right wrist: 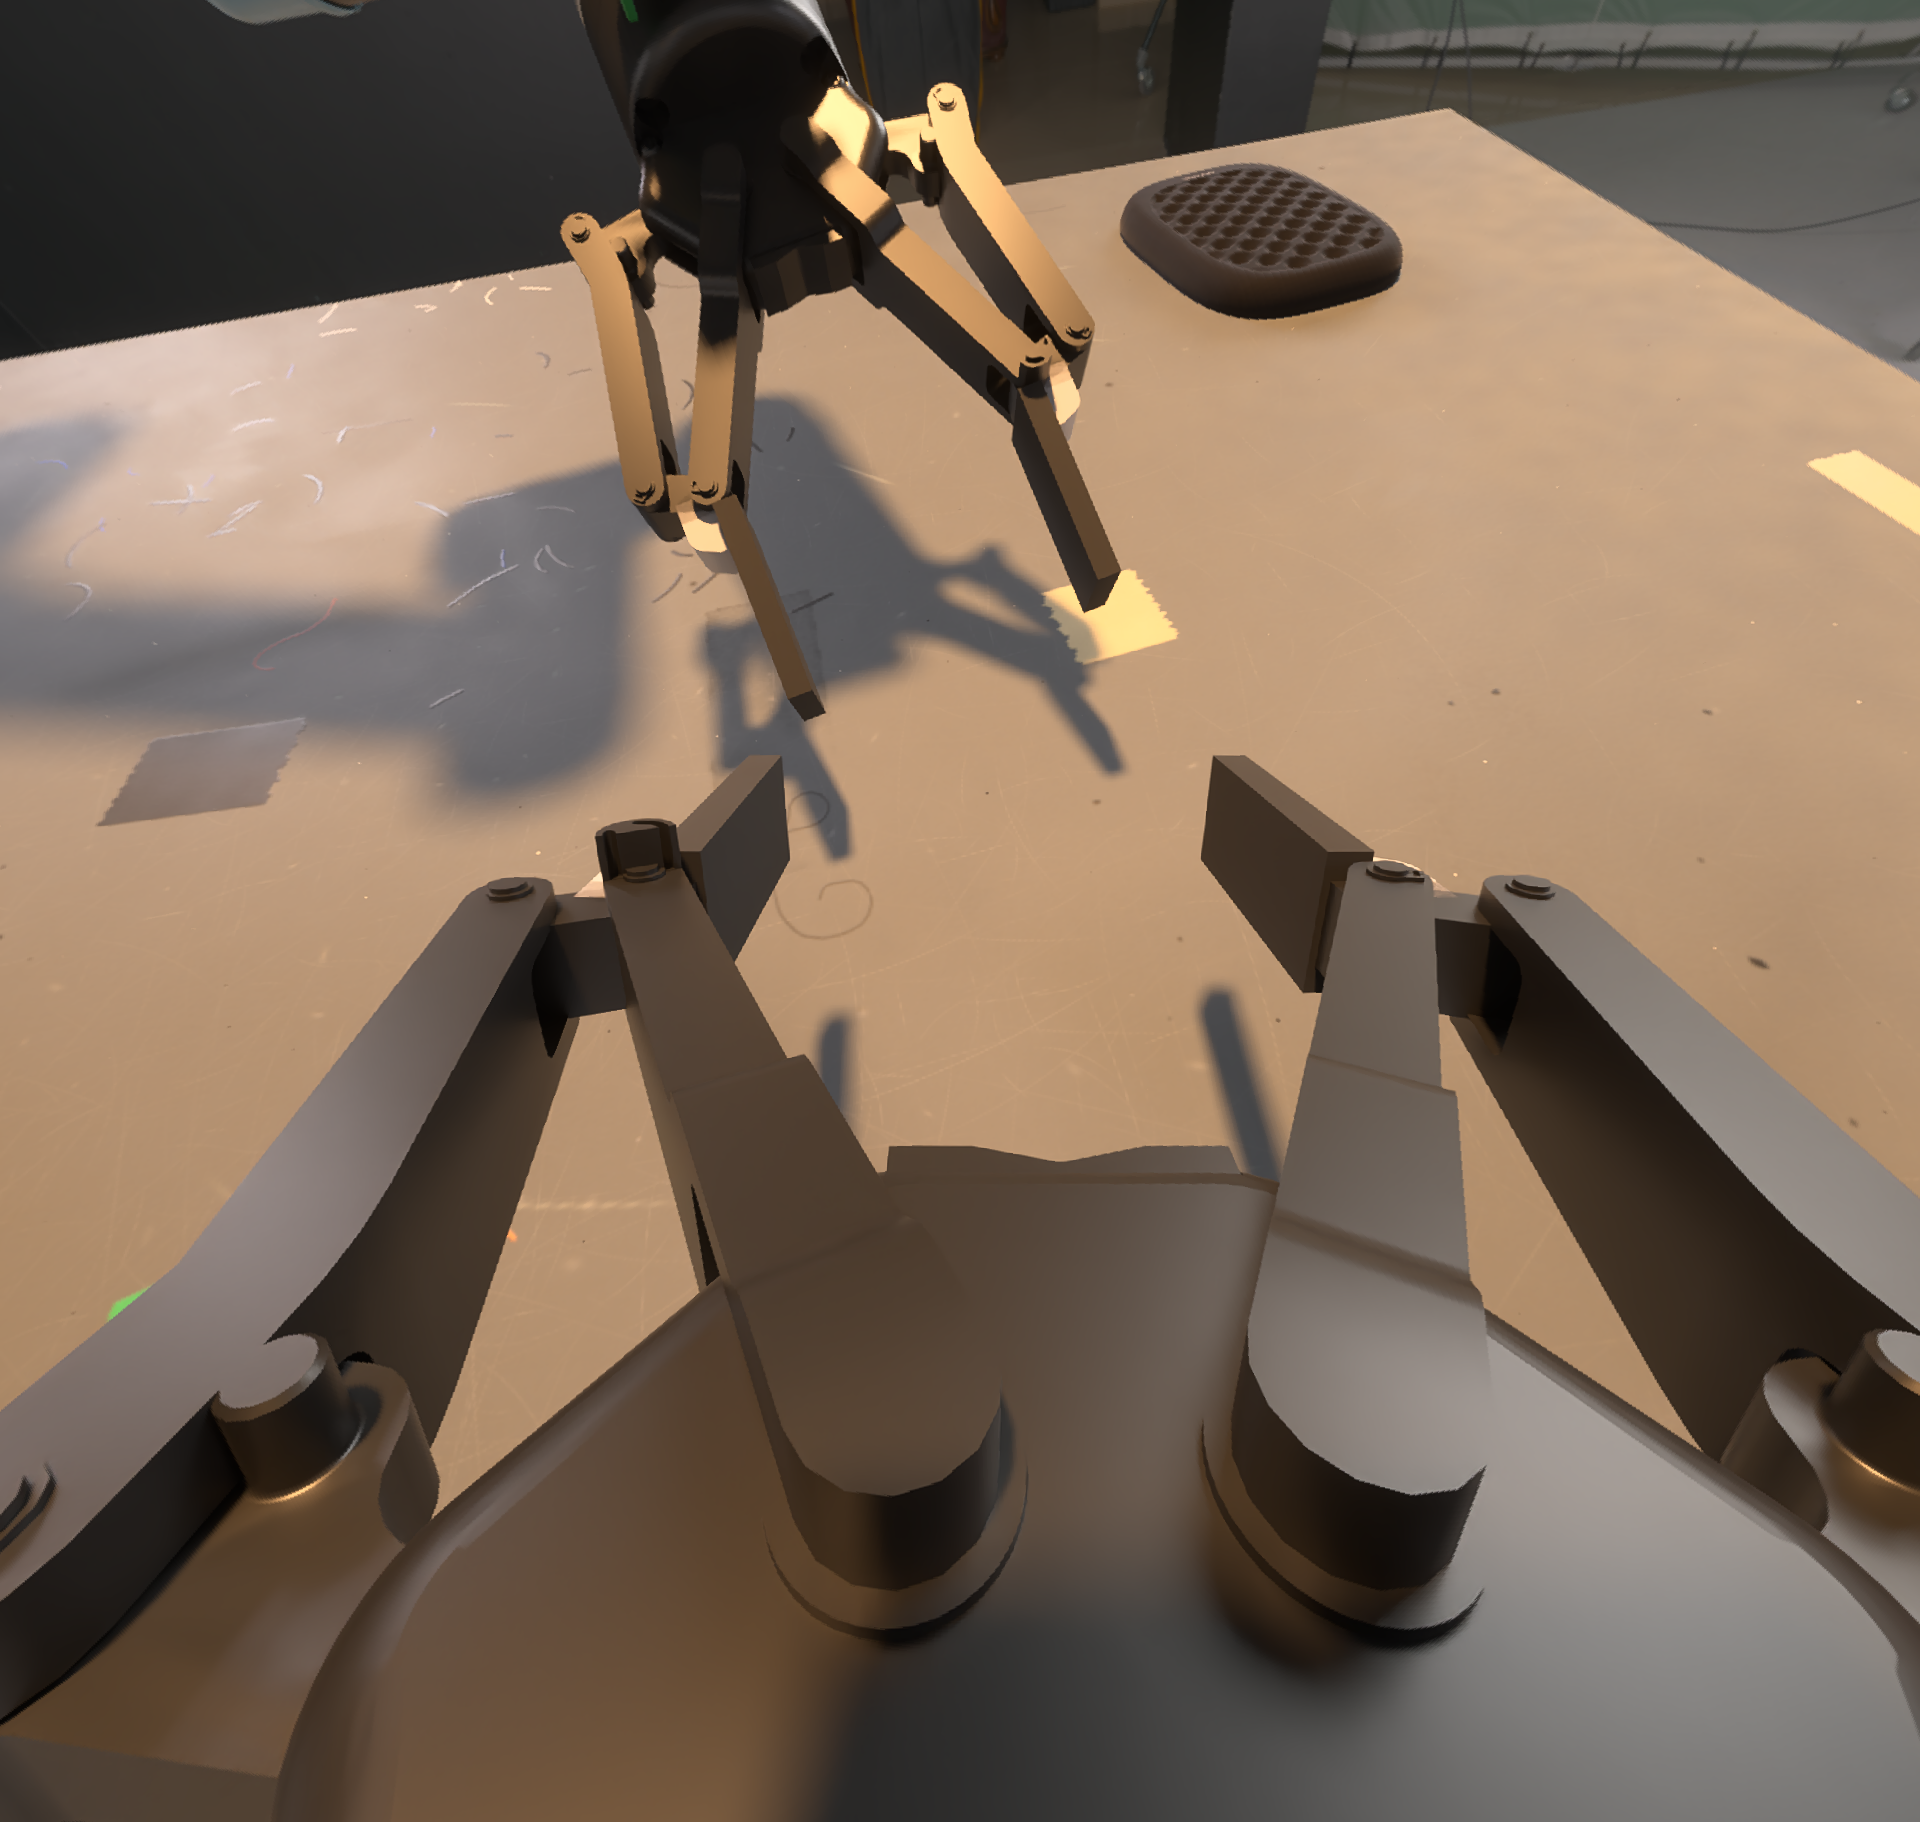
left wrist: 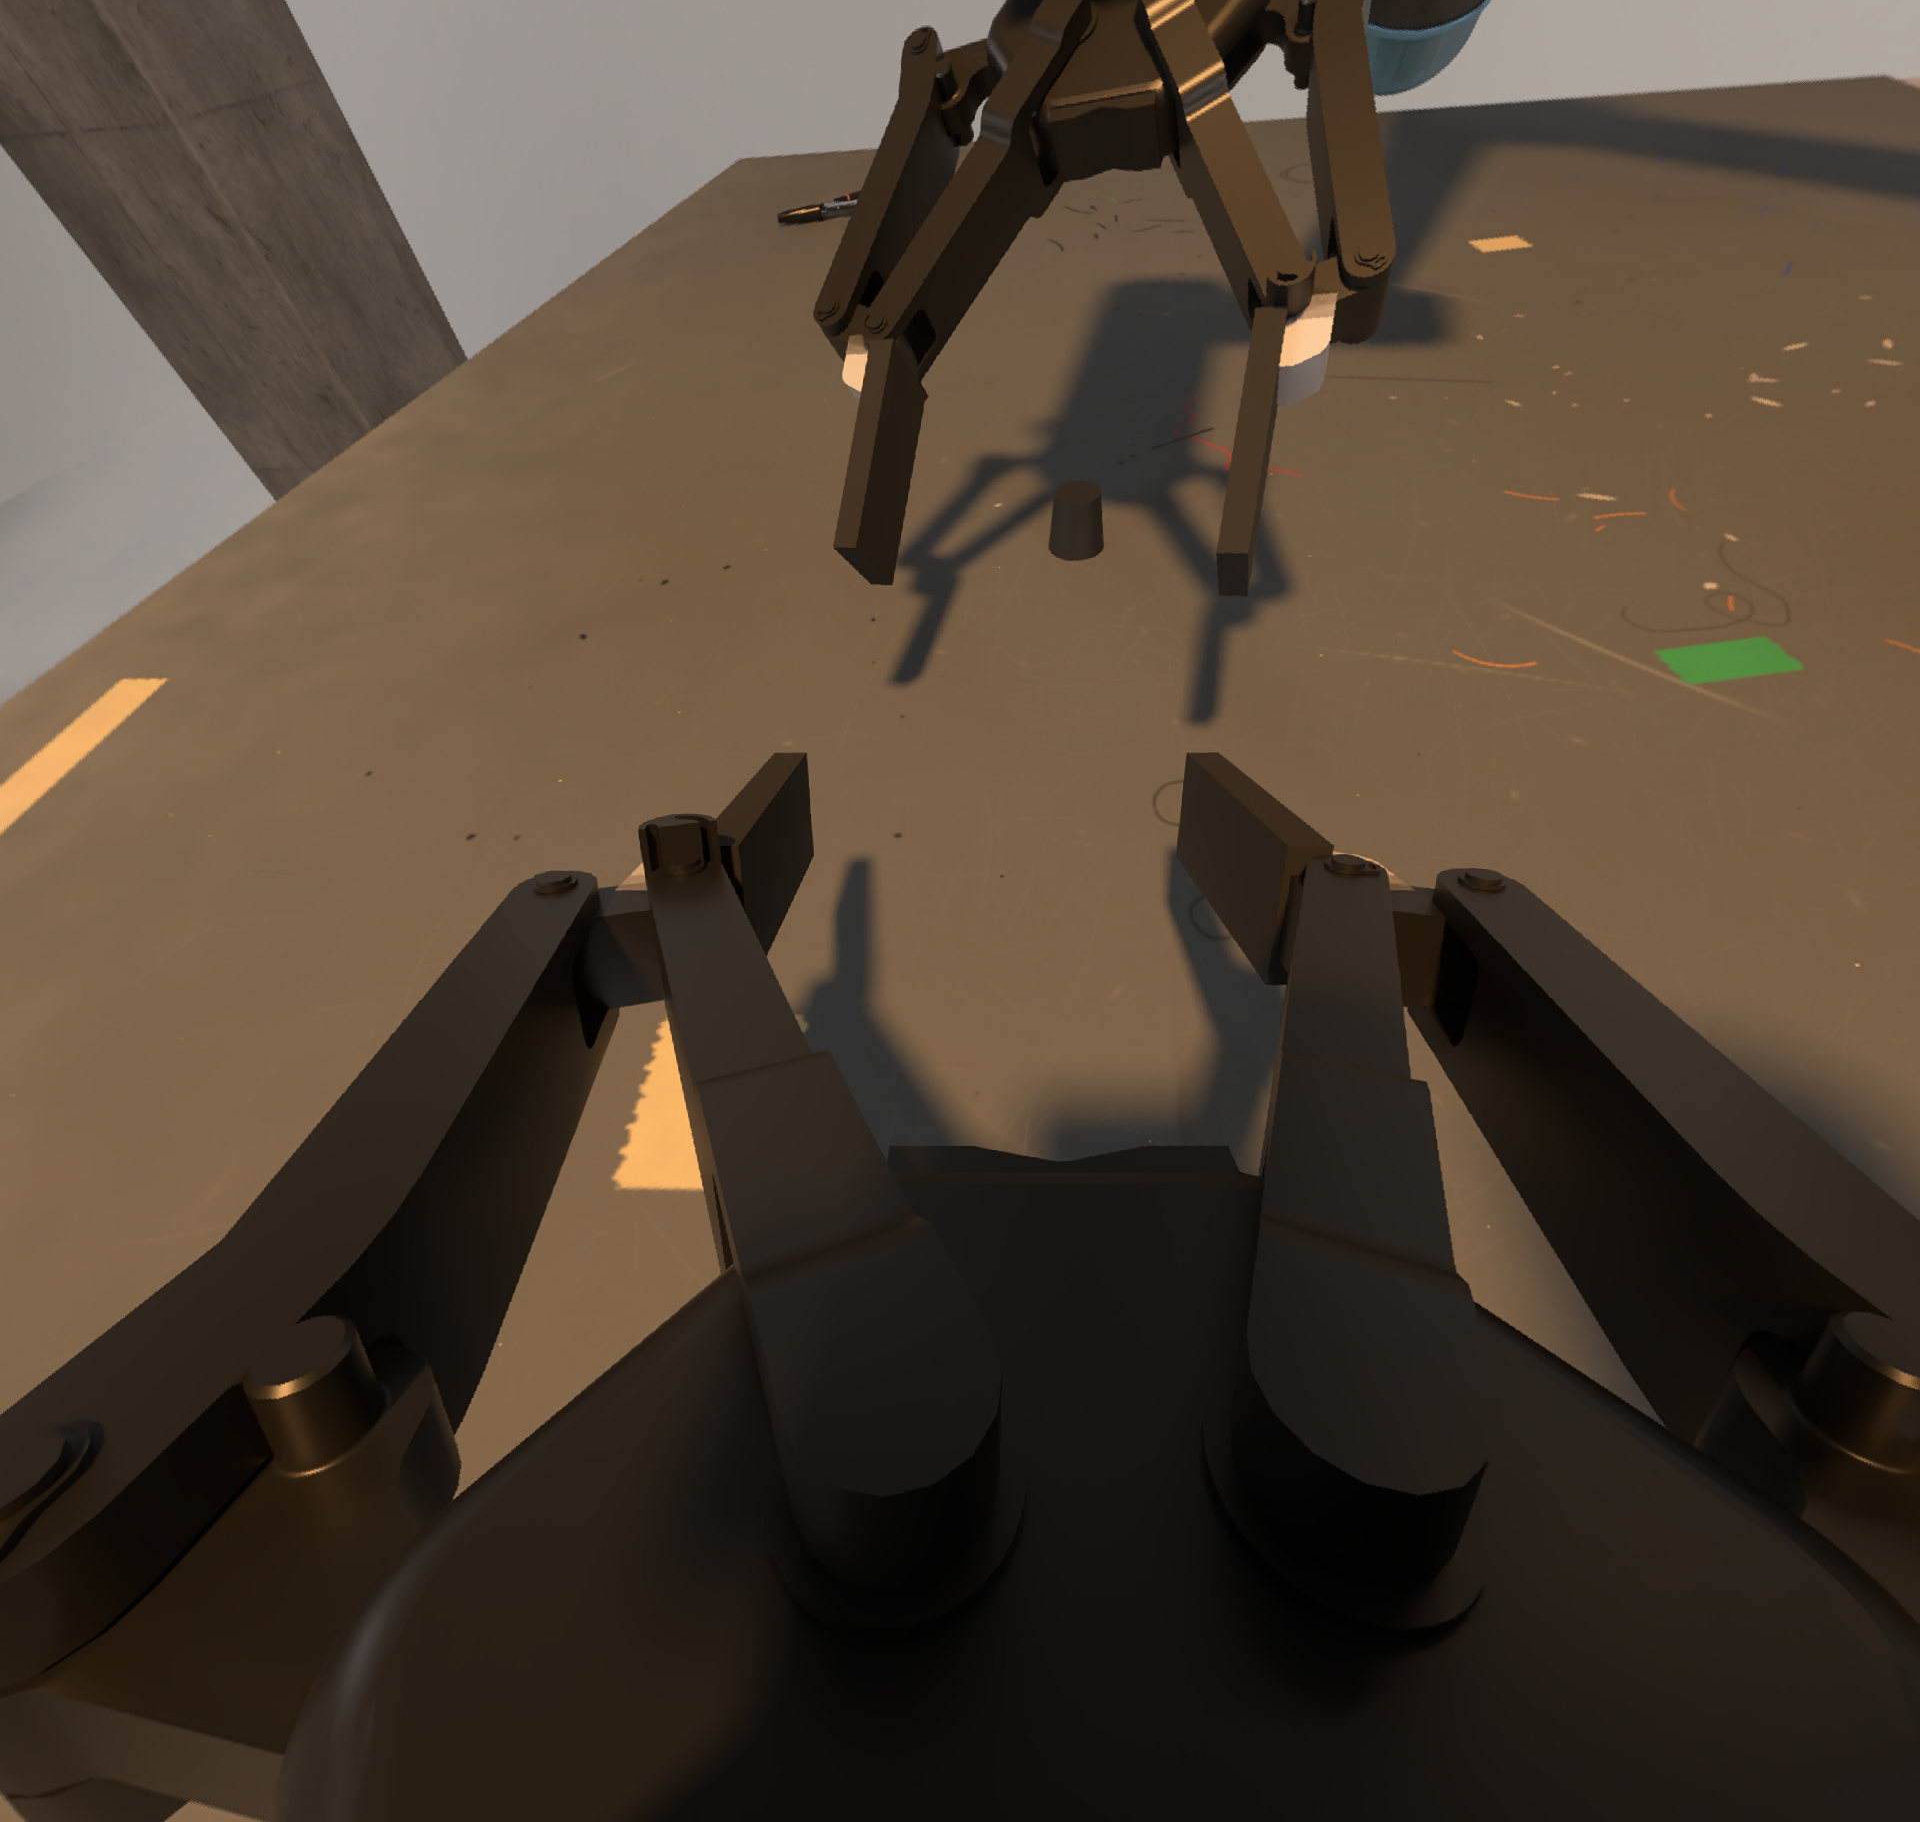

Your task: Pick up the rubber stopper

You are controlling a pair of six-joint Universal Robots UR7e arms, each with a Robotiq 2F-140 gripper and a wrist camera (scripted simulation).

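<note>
The rubber stopper (left wrist: 1075, 520) is a small dark tapered plug standing upright on the brown table (left wrist: 520, 629). In the left wrist view it shows between the fingers of my right gripper (left wrist: 1049, 567), which is open, empty and hovers above the table. My left gripper (left wrist: 997, 796) is open and empty, nearer the camera, well short of the stopper. In the right wrist view my right gripper (right wrist: 997, 785) is open with nothing between its fingers, and the left gripper (right wrist: 951, 645) faces it, open. The stopper is hidden in that view.
A dark perforated pad (right wrist: 1262, 240) lies at the table's far right corner. A pen (left wrist: 816, 211) lies near the far edge. Tape patches mark the top: green (left wrist: 1730, 658), orange (left wrist: 78, 749), pale (right wrist: 1112, 619). A concrete pillar (left wrist: 208, 162) stands beyond the left edge.
</note>
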